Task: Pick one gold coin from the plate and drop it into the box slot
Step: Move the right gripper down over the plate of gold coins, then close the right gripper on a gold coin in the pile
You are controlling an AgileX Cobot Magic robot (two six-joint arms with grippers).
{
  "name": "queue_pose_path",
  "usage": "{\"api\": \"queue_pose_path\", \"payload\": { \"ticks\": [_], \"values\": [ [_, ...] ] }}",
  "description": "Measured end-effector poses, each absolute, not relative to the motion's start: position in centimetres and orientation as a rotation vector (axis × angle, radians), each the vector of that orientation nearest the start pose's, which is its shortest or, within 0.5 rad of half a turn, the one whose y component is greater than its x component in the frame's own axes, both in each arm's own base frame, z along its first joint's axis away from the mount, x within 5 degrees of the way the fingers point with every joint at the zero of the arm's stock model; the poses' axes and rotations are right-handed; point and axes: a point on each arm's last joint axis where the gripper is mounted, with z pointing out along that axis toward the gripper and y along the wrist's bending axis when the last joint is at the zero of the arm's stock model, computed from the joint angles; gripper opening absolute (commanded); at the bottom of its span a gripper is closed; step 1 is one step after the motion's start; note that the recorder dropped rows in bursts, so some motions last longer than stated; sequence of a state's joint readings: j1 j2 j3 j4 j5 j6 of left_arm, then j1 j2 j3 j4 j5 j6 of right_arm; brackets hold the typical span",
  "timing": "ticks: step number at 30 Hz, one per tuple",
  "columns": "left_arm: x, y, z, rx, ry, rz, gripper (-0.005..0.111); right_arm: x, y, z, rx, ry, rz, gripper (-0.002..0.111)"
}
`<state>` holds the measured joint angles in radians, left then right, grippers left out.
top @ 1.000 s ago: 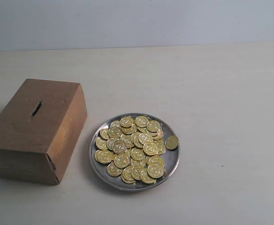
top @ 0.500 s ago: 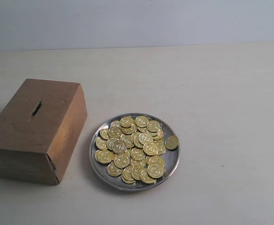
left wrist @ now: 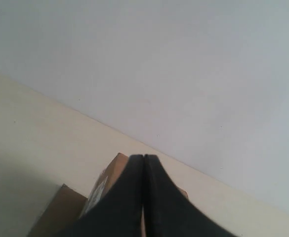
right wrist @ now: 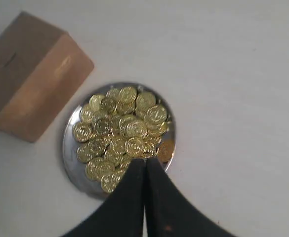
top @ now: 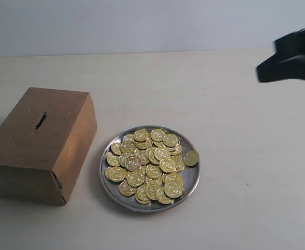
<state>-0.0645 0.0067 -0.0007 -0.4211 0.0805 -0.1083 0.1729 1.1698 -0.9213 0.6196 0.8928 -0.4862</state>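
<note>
A round silver plate (top: 188,182) holds several gold coins (top: 147,164) piled together, with one coin (top: 191,158) lying apart by the rim. To its left stands the brown box (top: 37,151), its dark slot (top: 40,120) on the top face. My right gripper (top: 261,73) hangs high at the far right, shut and empty. In the right wrist view the right gripper (right wrist: 144,160) points toward the plate (right wrist: 70,163) and its coins (right wrist: 124,131), with the box (right wrist: 30,74) beyond. My left gripper (left wrist: 143,157) is shut, near the box (left wrist: 60,212).
The pale table (top: 235,114) stretches wide around the plate and box. A grey wall (top: 142,21) rises behind the table's far edge.
The right arm has come into the exterior view at the upper right; it was out of view before. Plate, coins and box have not moved.
</note>
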Motion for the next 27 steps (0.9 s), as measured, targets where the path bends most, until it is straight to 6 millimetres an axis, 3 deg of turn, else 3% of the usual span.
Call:
{"api": "queue_pose_path", "payload": {
  "ticks": [4,8,14,17,23,24,27],
  "values": [
    [5.7,-0.7,20.6,-0.345,1.555,-0.501,0.000,23.9,12.2,27.2,-0.656,2.582,0.533,0.000],
    [5.7,-0.7,20.5,-0.345,1.563,-0.504,0.000,25.2,16.6,23.2,-0.806,2.665,0.334,0.000],
    [5.7,-0.8,20.5,-0.346,1.567,-0.506,0.000,26.4,21.9,18.4,-0.836,2.752,0.240,0.002],
    [5.7,-0.8,20.5,-0.346,1.569,-0.506,0.000,27.3,23.8,16.3,-0.835,2.794,0.230,0.014],
    [5.7,-0.8,20.5,-0.346,1.569,-0.506,0.000,28.8,25.4,14.1,-0.832,2.868,0.198,0.069],
    [5.7,-0.8,20.5,-0.346,1.569,-0.506,0.000,28.9,25.4,14.0,-0.835,2.875,0.194,0.073],
    [5.7,-0.8,20.5,-0.346,1.569,-0.506,0.000,28.9,25.5,13.7,-0.842,2.888,0.183,0.070]
  ]
}}
